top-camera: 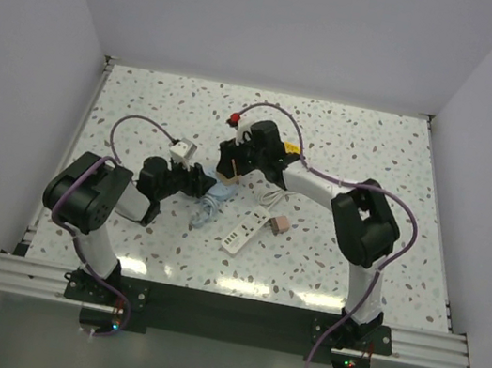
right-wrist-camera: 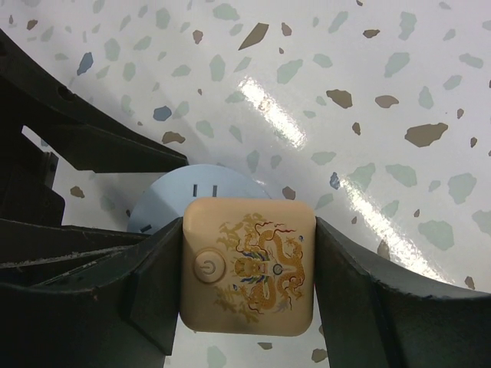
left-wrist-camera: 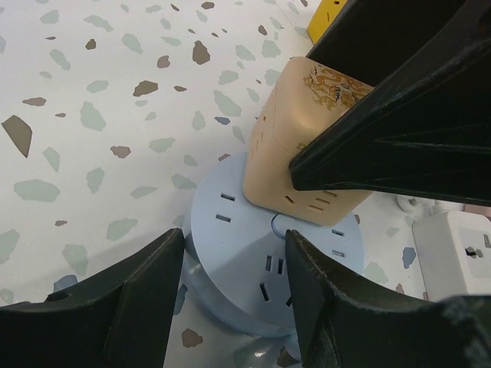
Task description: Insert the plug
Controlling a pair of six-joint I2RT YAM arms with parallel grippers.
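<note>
- My right fingers (right-wrist-camera: pixel 153 287) are clenched on the peach cube (right-wrist-camera: pixel 249 264), one pad flat against each of two opposite sides. Its top face, with a gold dragon print and a power symbol, looks straight up at my wrist camera.
- The cube stands on the pale blue round socket (left-wrist-camera: pixel 230 230), touching its slotted top and leaning a little in the left wrist view.
- My left gripper (left-wrist-camera: pixel 234 299) comes in low beside that socket, with a finger (left-wrist-camera: pixel 146 299) at either side of its near edge. The nearer rim is hidden behind my fingers, so I cannot tell whether they are pressing on it or merely standing around it.
- In the top view my two grippers sit close together over the middle of the table (top-camera: pixel 378 141), the left one reaching in from the left and the right one from the right.
- A corner of a yellow cube (left-wrist-camera: pixel 322 23) shows just past the peach cube.
- A white power strip (top-camera: pixel 247 232) lies slantwise just right of the blue socket.
- The plug (top-camera: pixel 279 221), small and dusty pink, lies on the table just beside the far end of that strip, in no socket and apart from both my grippers.
- A small white camera (top-camera: pixel 182 149) sits on my left gripper.
</note>
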